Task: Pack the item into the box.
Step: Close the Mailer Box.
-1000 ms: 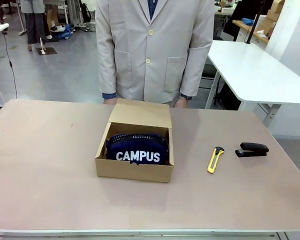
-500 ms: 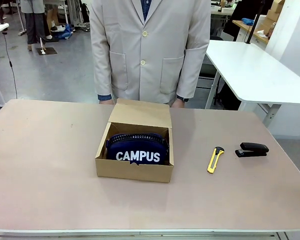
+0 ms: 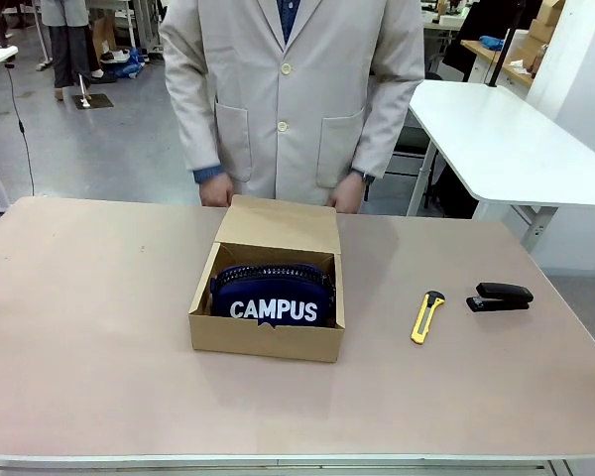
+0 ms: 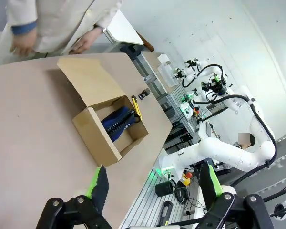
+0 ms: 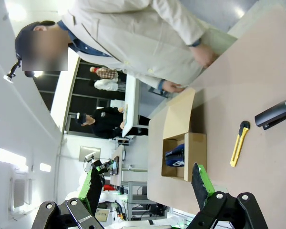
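The navy-blue pouch with white "CAMPUS" lettering lies inside the brown cardboard box at the table's middle, its zipper facing up. The box lid stands open toward the person. In the left wrist view the box sits ahead with the pouch inside; my left gripper hangs open and empty well short of it. The right wrist view has the box and pouch far off, and my right gripper is open, holding nothing.
A yellow utility knife and a black stapler lie right of the box. The person in a beige coat stands at the far edge, both hands held just behind the lid. A white table stands at the back right.
The person's arms have bent outward and both hands have come up behind the box lid. The box, pouch and right gripper have not moved; the left gripper has moved slightly.
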Controlling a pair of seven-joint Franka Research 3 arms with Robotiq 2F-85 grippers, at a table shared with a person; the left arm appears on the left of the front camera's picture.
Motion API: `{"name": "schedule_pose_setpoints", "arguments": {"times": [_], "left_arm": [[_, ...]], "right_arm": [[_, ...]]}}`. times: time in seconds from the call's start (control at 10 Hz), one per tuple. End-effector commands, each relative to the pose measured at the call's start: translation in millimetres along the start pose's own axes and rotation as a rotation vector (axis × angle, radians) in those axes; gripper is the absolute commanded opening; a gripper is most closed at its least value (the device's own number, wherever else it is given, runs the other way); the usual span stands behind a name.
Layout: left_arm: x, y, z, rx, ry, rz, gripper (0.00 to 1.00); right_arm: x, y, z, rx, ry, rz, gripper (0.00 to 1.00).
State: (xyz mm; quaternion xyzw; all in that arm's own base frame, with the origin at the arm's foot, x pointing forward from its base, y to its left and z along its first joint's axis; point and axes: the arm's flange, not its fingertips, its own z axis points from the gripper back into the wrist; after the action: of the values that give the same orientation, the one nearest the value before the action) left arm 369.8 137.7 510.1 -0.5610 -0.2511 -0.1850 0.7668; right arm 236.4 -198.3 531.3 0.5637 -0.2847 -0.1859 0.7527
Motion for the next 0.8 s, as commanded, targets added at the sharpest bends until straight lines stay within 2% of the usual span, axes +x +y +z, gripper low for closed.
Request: {"name": "schedule_pose_setpoints", "arguments": {"times": [0.0,0.7], "left_arm": [[-1.4,-1.3,0.8,0.005,0.008,0.007,1.00],[-1.4,-1.3,0.8,0.005,0.008,0.007,1.00]], "right_arm": [[1.6,1.4,-0.9,0.024,-0.009,0.024,1.00],[1.6,1.4,-0.9,0.024,-0.009,0.024,1.00]]}}
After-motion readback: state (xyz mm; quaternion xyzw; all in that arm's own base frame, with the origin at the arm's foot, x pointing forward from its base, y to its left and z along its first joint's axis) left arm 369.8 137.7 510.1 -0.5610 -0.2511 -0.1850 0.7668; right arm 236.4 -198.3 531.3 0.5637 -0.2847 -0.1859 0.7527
